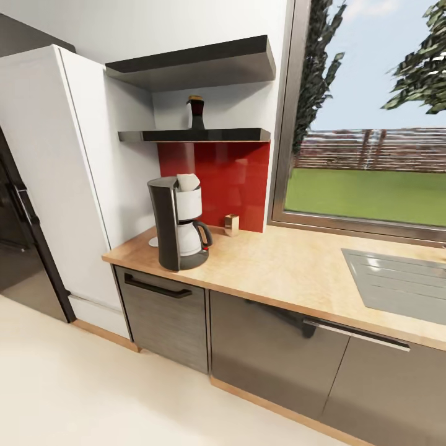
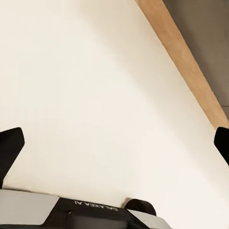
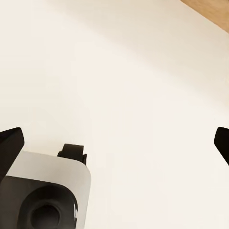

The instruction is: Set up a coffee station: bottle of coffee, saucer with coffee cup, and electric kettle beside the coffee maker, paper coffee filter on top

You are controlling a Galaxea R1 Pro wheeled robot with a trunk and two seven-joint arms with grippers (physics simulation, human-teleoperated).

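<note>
The black coffee maker (image 1: 177,226) with a white carafe stands on the wooden countertop (image 1: 279,266) at its left end. A white paper-like piece (image 1: 188,181) rests on top of it. A dark bottle of coffee (image 1: 196,113) with a light cap stands on the lower wall shelf (image 1: 195,134) above. A pale flat disc (image 1: 152,241) peeks out behind the machine's base. My left gripper (image 2: 114,145) is open over the pale floor, near a wooden plinth (image 2: 186,57). My right gripper (image 3: 114,143) is open too, with nothing between its fingers.
A small tan box (image 1: 231,224) sits by the red backsplash. A white fridge (image 1: 56,179) stands left of the counter. A steel sink (image 1: 399,282) is set in the counter's right part under a window. Grey cabinets (image 1: 272,347) run below, with pale floor in front.
</note>
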